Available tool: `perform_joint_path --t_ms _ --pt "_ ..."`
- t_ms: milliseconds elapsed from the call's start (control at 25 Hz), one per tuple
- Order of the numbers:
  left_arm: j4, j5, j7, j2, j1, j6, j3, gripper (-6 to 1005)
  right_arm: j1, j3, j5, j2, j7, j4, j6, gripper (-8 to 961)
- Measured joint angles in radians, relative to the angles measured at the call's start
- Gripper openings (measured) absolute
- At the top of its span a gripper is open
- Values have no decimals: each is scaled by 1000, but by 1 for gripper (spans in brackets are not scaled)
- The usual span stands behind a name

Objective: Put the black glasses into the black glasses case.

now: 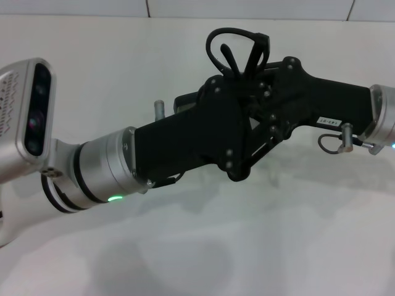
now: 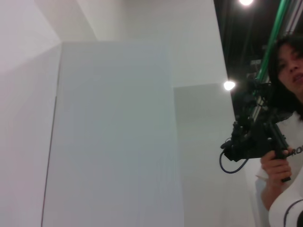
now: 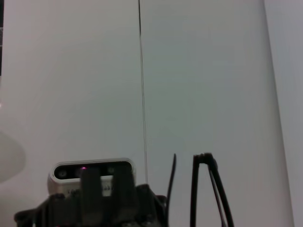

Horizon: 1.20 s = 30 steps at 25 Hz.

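Both arms are raised above the white table and meet in mid-air in the head view. The black glasses stand up from where the two grippers overlap, lenses and temple arms pointing upward. The glasses' slim temple arms also show in the right wrist view. My left gripper reaches in from the left and my right gripper from the right. I cannot tell which one holds the glasses. The black glasses case is not clearly in view; a black block behind the left gripper may be part of it.
The left arm's wrist camera sticks out at the far left and also shows in the right wrist view. A tiled wall stands behind the table. In the left wrist view a person holds a camera rig.
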Motion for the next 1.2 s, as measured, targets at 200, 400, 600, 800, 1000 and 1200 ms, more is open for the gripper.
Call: perform_joint_path --t_ms 200,400,600,800,1000,1200 --pt "-18 -24 0 -1 -6 -5 4 111 0 -1 -1 0 0 -4 0 161" --pt "-18 -25 -5 0 -12 -14 5 111 1 -16 -1 0 -1 -6 2 163" --pt "-25 -24 -14 1 -17 -14 5 111 -4 -12 6 0 -7 -6 8 164" --pt "-27 -15 -24 5 -9 1 6 110 -26 -4 37 -1 -15 -11 15 165" --pt "-37 -12 -19 21 18 51 0 110 -96 -4 15 -18 3 -129 79 166" --pt "-56 -14 -28 74 54 92 -6 110 -195 -2 -162 -56 218 -442 132 168"
